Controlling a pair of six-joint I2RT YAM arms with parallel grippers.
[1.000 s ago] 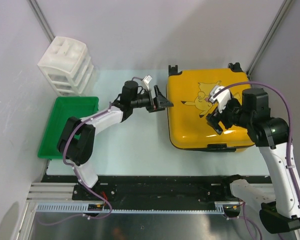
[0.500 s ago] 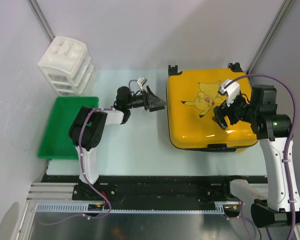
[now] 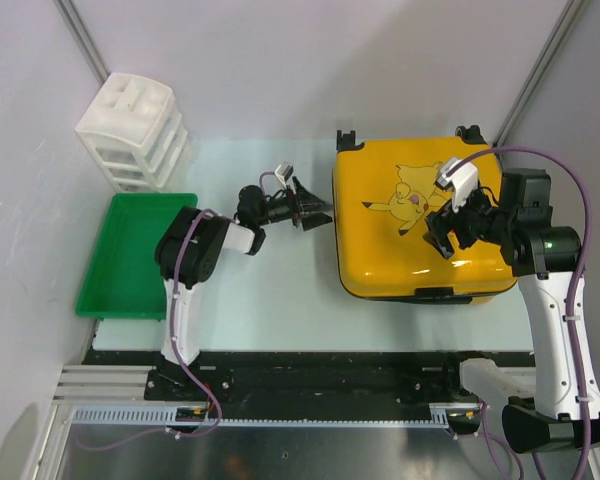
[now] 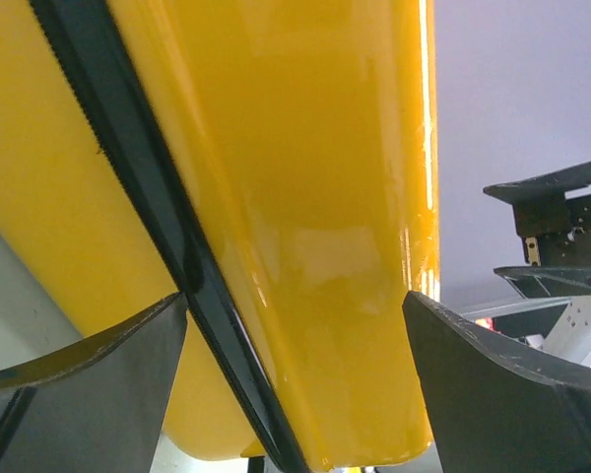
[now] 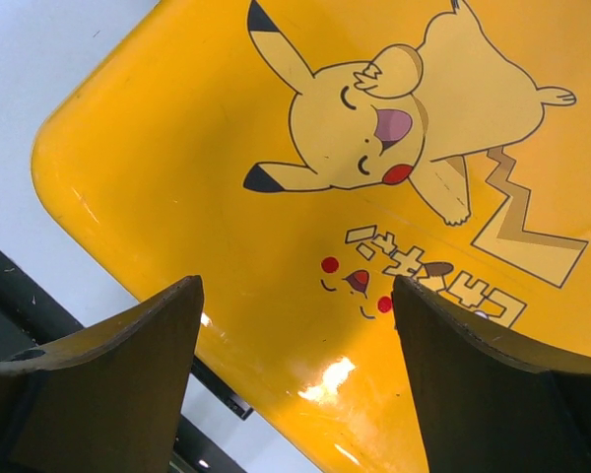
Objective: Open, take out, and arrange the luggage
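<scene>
The luggage (image 3: 390, 235), a bright-yellow hard-shell suitcase with a Pikachu print, lies flat and closed on the right half of the table. My left gripper (image 3: 318, 209) points at its left side edge, jaws open, just short of the shell. The left wrist view shows the yellow side (image 4: 315, 217) and the black zipper trim (image 4: 153, 197) between the spread fingers. My right gripper (image 3: 442, 232) hovers over the lid's right part, open and empty. Its wrist view looks down on the Pikachu print (image 5: 394, 128).
A green plastic tray (image 3: 135, 255) lies at the table's left edge. A white plastic drawer unit (image 3: 132, 128) stands at the back left. Black wheels (image 3: 346, 138) stick out at the suitcase's far edge and a black handle (image 3: 435, 294) at its near edge.
The left arm has folded in, lowering its gripper slightly at the suitcase's side. The right gripper shifted right over the lid, then held still.
</scene>
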